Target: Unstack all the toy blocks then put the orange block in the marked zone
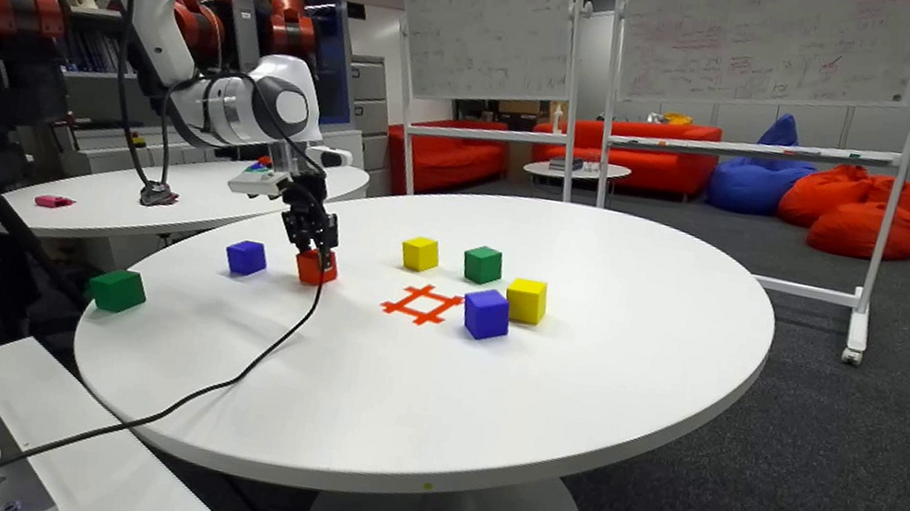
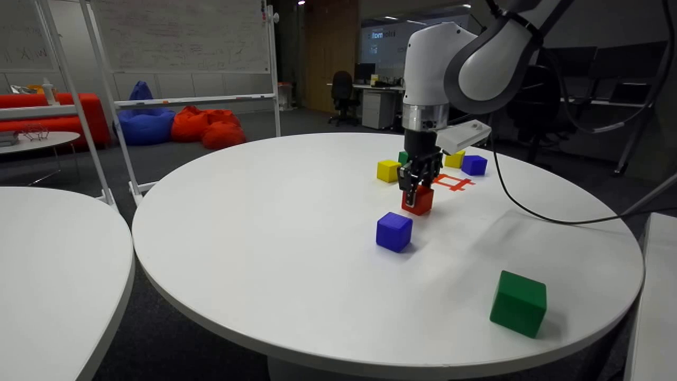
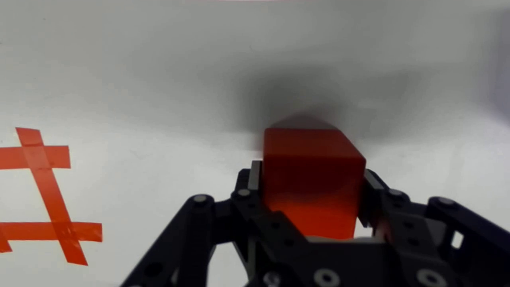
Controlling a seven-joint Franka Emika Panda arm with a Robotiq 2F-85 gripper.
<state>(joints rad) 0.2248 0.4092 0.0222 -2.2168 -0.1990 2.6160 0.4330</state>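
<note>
The orange block fills the space between my fingers, and my gripper is shut on it, one pad against each side. In both exterior views this block sits at table level; whether it touches the table I cannot tell. The marked zone, made of crossed red-orange strips, lies flat to the left in the wrist view. A blue block and a green block stand singly on the table. Beyond the marked zone are two yellow blocks, another green block and another blue block, none stacked.
All blocks rest on a round white table. A black cable hangs from the arm across the near side of the tabletop. The nearer green block is close to the table's edge. A pale purple blur shows at the wrist view's right border.
</note>
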